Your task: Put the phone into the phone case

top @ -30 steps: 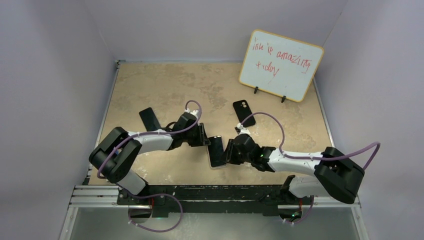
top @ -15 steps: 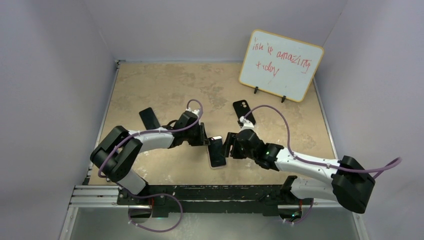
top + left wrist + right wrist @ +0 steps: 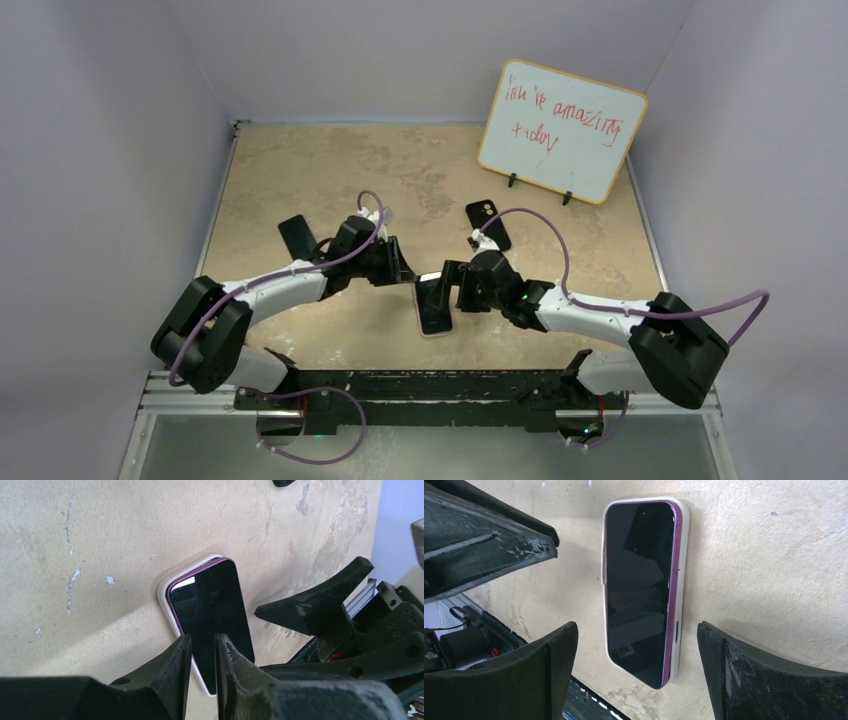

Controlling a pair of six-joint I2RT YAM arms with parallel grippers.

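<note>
The phone, with a black screen and a purple edge, lies face up in the white phone case near the table's front middle. The left wrist view shows the phone and the case rim. My left gripper hovers over the phone's far-left corner. Its fingers stand a narrow slit apart with nothing between them. My right gripper stands wide open beside the phone's right edge. Its view shows the phone, the case, and its fingers apart from both.
A black phone-shaped item with a camera cutout lies behind the right gripper. Another flat black piece lies at the left, behind the left arm. A whiteboard with red writing stands at the back right. Purple-grey walls enclose the table.
My right gripper has opened wide and let go of the phone's edge, moving slightly back. My left arm has moved up. The phone and case have stayed in place.
</note>
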